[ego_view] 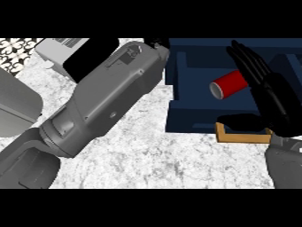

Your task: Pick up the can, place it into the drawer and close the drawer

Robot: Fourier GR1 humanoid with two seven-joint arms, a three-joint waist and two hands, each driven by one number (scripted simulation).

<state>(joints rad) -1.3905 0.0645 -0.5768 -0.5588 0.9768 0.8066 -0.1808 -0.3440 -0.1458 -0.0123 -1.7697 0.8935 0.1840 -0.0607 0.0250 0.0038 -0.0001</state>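
Note:
The red can [228,84] lies on its side inside the open dark blue drawer [186,97], its pale end facing lower left. My right hand [277,104] stands over the drawer's right part, just right of the can, open with straight fingers pointing up and away and the thumb stretched out to the left below the can. It holds nothing. My left forearm [107,97] runs diagonally from the lower left up to the drawer's upper left corner. Only a dark bit of the left hand [156,42] shows there.
A white and black appliance [68,55] stands at the upper left, behind the left forearm. A grey rounded object [6,102] fills the left edge. A tan frame [243,138] sits at the drawer's near side. Marbled counter [160,155] spreads in front.

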